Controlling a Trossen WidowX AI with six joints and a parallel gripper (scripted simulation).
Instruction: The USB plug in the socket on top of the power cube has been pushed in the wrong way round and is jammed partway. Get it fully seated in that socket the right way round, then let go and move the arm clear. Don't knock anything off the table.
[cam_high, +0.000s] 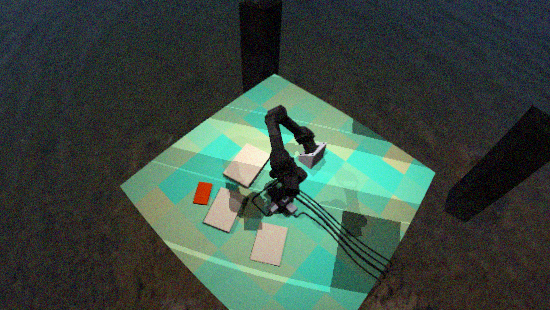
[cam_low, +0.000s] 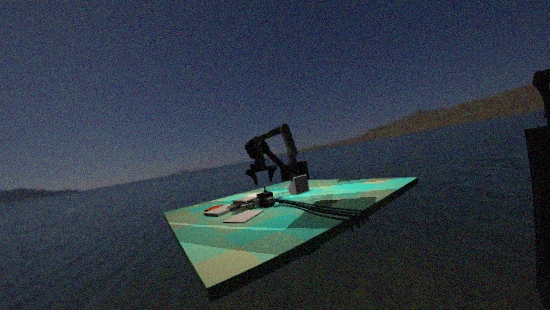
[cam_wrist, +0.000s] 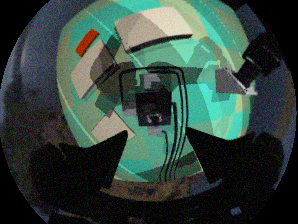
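The power cube (cam_wrist: 150, 100) (cam_low: 266, 199) is a dark block on the table, with pale grey plugs at its sides and black cables. In the top view the arm mostly covers it. A small pale detail, apparently the USB plug (cam_wrist: 154, 119), shows on the cube's top in the wrist view; its orientation and depth are too small and dark to tell. My gripper (cam_low: 263, 181) (cam_wrist: 157, 132) is open and empty, pointing down above the cube, with a finger on each side of it in the wrist view. The fingers stand clear above the cube and do not touch it.
Three pale flat slabs (cam_high: 248, 165) (cam_high: 223, 211) (cam_high: 269, 244) and a red block (cam_high: 202, 193) (cam_wrist: 87, 42) lie beside the cube. Black cables (cam_high: 345, 232) run from it to the table edge. A grey wedge-like block (cam_high: 312, 156) (cam_low: 299, 184) stands near the arm's base.
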